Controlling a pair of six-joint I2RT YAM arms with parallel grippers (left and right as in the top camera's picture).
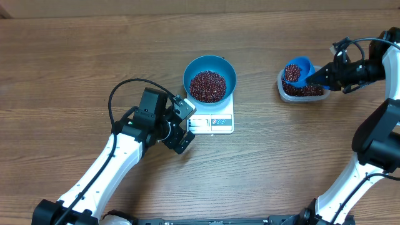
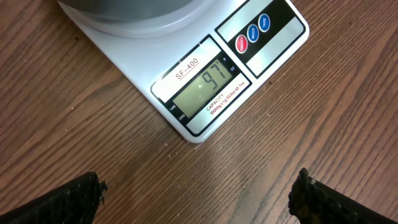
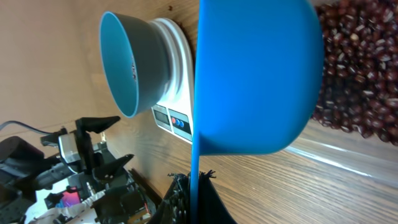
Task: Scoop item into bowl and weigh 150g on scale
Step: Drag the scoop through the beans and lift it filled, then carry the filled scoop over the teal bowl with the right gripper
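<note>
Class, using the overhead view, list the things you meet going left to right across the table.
In order: left gripper → bowl → scoop → right gripper. The scale and the tub overlap these, so they are left out.

From overhead the round bright blue bowl (image 1: 192, 67) covers most of the flat white square scale (image 1: 212, 128), whose display is too small to read there. In the left wrist view the bowl is cropped by the top edge; of the left tool (image 2: 196, 198) only two black fingertips (image 2: 68, 202) show. In the right wrist view the small blue plastic scoop (image 3: 255, 74) blocks part of the dark red-brown beans (image 3: 354, 74).
</note>
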